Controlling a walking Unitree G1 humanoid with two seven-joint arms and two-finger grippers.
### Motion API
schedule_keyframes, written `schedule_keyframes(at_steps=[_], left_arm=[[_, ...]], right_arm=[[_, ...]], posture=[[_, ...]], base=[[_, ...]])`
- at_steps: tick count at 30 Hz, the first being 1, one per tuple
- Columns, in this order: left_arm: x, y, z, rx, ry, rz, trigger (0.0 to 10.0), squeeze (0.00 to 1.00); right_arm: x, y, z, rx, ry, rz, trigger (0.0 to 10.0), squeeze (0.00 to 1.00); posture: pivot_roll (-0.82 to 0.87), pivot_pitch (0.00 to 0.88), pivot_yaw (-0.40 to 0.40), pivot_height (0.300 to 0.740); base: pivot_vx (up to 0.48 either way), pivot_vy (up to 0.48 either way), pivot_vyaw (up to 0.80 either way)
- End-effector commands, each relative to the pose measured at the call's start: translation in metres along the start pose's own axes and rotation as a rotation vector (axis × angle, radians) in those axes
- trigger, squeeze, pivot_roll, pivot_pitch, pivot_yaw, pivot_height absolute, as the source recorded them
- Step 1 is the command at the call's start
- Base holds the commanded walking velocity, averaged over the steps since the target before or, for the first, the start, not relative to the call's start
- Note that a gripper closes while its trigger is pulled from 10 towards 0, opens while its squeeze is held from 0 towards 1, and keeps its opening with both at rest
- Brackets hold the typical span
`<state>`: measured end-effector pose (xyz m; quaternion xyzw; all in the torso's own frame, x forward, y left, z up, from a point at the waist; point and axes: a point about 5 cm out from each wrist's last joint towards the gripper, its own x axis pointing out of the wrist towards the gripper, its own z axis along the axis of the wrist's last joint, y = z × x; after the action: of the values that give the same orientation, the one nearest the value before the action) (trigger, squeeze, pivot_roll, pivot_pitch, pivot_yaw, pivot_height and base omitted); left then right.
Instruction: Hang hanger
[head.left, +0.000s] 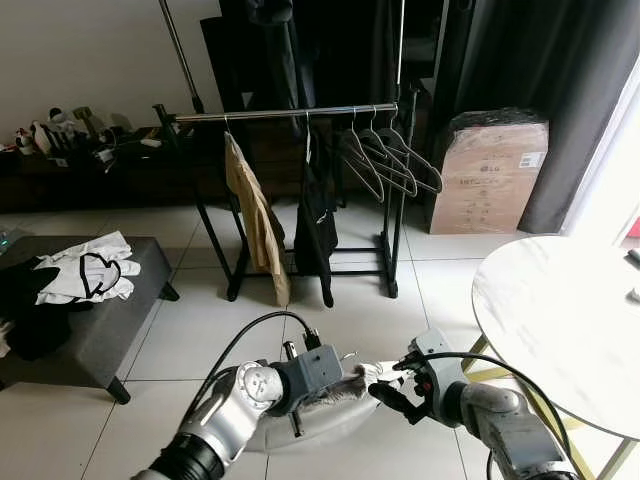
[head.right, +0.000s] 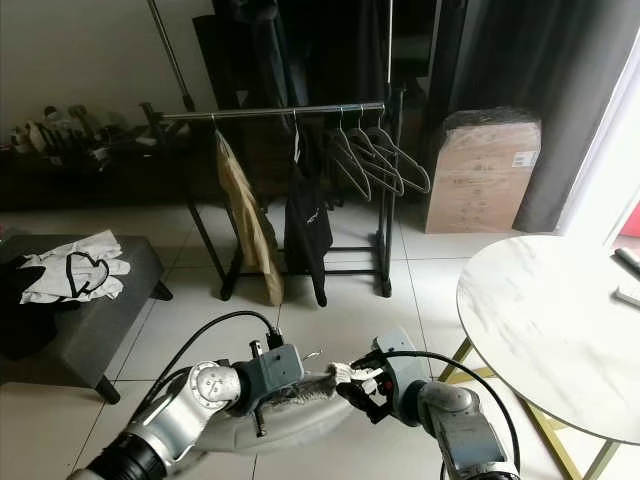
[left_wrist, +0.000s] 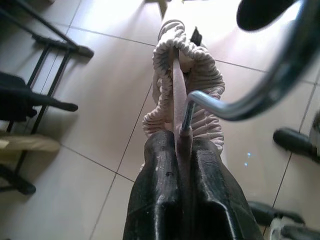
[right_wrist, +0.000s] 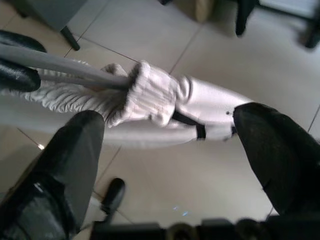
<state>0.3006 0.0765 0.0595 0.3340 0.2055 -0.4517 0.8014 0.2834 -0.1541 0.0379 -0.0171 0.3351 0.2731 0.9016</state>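
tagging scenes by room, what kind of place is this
Most likely a room in a home: a clothes rack with hangers, a low bench with laundry, a round marble table on tiled floor.

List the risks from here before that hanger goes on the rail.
1. The left gripper pinches only the hanger neck; it might twist or slip.
2. The right gripper is open around the cloth, giving no support.
3. The rail stands some way ahead, already holding clothes and empty hangers; the hook may snag them.
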Motion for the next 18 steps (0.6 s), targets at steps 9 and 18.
schedule_keyframes(at_steps=[9,18], left_arm=[[0.008,-0.001,0.017,-0.089,-0.027,0.074,10.0,0.00],[0.013,-0.006,0.026,-0.099,-0.043,0.074,10.0,0.00]], right_arm=[[0.009,0.000,0.001,0.180,0.020,-0.095,10.0,0.00],[0.017,-0.001,-0.003,0.237,0.068,-0.161,10.0,0.00]], posture=[[-0.09,0.003,0.064,0.740],[-0.08,0.000,0.060,0.740]], base=[[0.000,0.000,0.00],[0.000,0.000,0.00]])
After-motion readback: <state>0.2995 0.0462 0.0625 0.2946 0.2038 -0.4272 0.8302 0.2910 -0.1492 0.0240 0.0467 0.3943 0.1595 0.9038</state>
